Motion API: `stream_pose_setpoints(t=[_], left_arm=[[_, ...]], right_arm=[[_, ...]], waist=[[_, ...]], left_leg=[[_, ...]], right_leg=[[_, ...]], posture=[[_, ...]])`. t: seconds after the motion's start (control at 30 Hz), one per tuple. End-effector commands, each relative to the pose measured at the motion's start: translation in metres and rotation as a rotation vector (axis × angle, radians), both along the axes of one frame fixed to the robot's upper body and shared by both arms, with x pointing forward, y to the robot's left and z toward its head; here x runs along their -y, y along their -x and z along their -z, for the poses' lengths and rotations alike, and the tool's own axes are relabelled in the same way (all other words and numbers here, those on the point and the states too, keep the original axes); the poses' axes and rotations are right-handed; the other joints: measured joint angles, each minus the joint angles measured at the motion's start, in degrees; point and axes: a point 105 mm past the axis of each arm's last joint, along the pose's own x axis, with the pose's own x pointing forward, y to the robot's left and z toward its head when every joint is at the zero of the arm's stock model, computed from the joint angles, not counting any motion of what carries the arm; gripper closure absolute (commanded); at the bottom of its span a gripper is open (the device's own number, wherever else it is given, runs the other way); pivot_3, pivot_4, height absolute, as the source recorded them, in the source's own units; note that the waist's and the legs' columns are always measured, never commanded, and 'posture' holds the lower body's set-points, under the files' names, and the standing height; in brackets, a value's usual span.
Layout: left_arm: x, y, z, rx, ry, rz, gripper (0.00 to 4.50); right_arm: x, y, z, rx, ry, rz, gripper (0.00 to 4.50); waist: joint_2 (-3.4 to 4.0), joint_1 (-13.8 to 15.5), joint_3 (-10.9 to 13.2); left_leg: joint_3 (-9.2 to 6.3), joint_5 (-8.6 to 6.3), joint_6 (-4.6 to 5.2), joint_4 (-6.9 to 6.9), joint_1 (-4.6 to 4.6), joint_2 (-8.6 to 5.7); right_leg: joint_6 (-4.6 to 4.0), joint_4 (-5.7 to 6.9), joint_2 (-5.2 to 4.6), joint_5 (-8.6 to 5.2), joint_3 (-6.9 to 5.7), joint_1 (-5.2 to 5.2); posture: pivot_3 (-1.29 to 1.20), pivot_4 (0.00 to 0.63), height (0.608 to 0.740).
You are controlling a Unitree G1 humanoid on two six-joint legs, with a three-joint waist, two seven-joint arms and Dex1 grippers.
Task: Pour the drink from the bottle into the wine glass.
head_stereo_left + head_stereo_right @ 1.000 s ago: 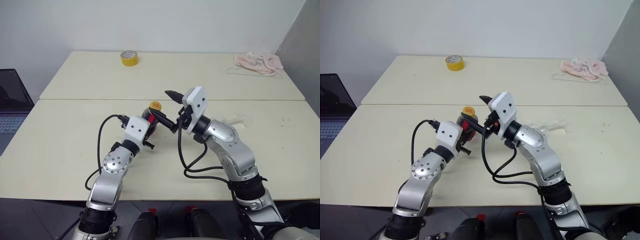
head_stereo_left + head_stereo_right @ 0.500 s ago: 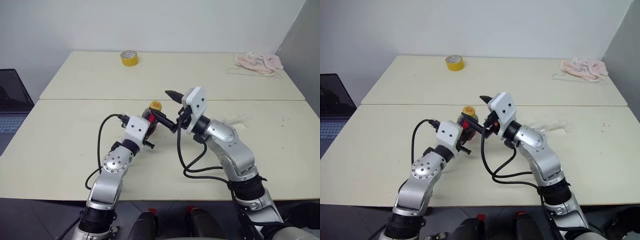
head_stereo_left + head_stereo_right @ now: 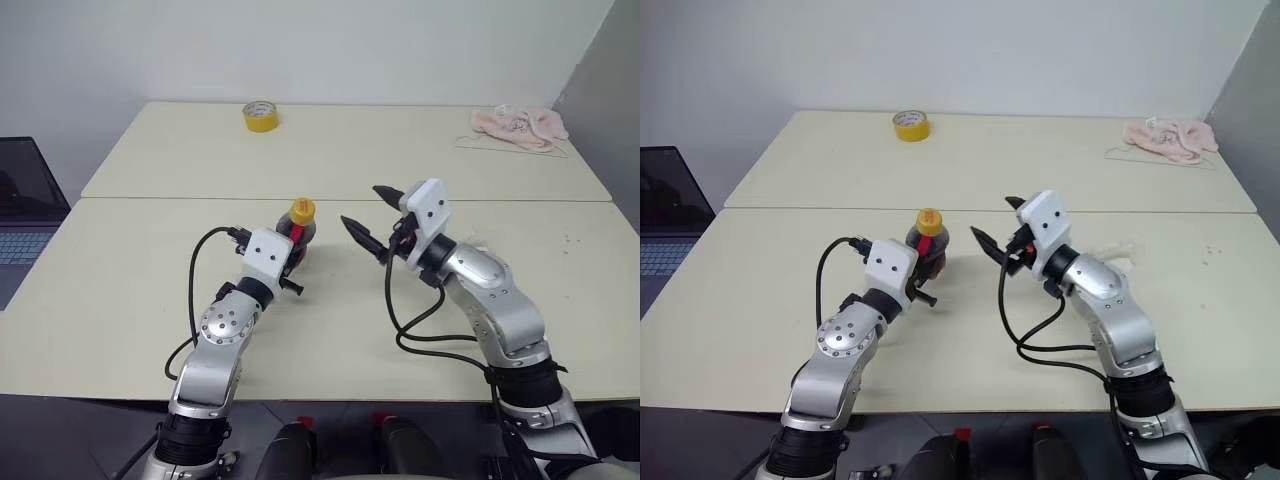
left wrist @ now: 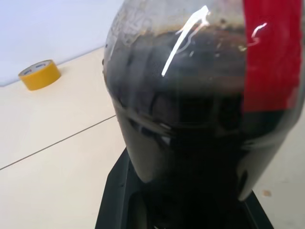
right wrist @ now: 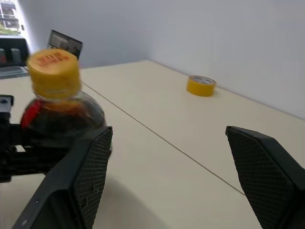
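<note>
The bottle (image 3: pixel 299 230) stands upright just off the table's middle, with its yellow cap (image 3: pixel 302 210) on and the dark drink (image 4: pixel 190 119) filling its round body. My left gripper (image 3: pixel 291 254) is shut on the bottle's lower body. My right gripper (image 3: pixel 373 215) hangs open to the bottle's right, apart from it, with nothing between its fingers (image 5: pixel 81 186). It points past the bottle (image 5: pixel 62 112). A faint clear shape (image 3: pixel 477 239) lies on the table behind my right forearm; I cannot tell whether it is the wine glass.
A yellow tape roll (image 3: pixel 259 116) sits at the far edge of the back table. A pink cloth (image 3: pixel 520 125) lies at the far right. A laptop (image 3: pixel 25 215) stands beyond the table's left edge. A seam (image 3: pixel 180 199) runs between the two tables.
My right gripper has drawn away to the right from the bottle's cap, staying open. The left gripper and the bottle have kept still.
</note>
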Motion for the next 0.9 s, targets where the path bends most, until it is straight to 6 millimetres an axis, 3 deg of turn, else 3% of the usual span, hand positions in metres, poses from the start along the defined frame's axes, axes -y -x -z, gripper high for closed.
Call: stream_pose_setpoints(t=[0.03, 0.17, 0.4, 0.63, 0.9], left_arm=[[0.004, 0.002, -0.024, 0.083, 0.039, 0.013, 3.81], [0.009, 0.004, -0.026, 0.048, 0.145, 0.047, 3.81], [0.018, 0.008, -0.026, 0.038, 0.136, 0.094, 3.81], [0.019, 0.010, -0.025, 0.045, 0.095, 0.104, 3.81], [0.019, 0.011, -0.023, 0.042, 0.091, 0.103, 3.81]], right_arm=[[-0.003, 0.011, -0.020, 0.047, -0.043, -0.059, 0.44], [-0.032, 0.034, -0.033, 0.053, -0.078, -0.248, 0.44], [-0.061, 0.035, -0.037, 0.061, -0.083, -0.314, 0.44], [-0.072, 0.023, -0.037, 0.068, -0.069, -0.287, 0.44], [-0.067, 0.014, -0.042, 0.079, -0.096, -0.240, 0.44]], waist=[[0.00, 0.0, 0.0], [0.00, 0.0, 0.0], [-0.01, 0.1, 0.0], [-0.01, 0.1, 0.0], [-0.01, 0.1, 0.0]], left_leg=[[0.00, 0.00, 0.00, 0.00, 0.00, 0.00], [0.00, -0.01, 0.02, 0.01, -0.01, 0.00], [-0.04, 0.01, -0.02, 0.03, 0.00, 0.01], [-0.03, 0.10, -0.17, 0.02, 0.01, -0.01], [-0.02, 0.10, -0.17, 0.01, 0.00, -0.01]], right_leg=[[0.00, 0.00, 0.00, 0.00, 0.00, 0.00], [0.00, -0.01, 0.00, 0.00, 0.00, 0.01], [0.00, 0.00, 0.01, 0.00, -0.04, 0.02], [0.00, -0.01, 0.00, 0.00, -0.02, 0.01], [0.00, -0.02, 0.00, 0.00, -0.01, 0.00]], posture=[[0.00, 0.150, 0.740], [0.00, 0.150, 0.740], [0.00, 0.150, 0.740], [0.00, 0.150, 0.740], [0.00, 0.150, 0.740]])
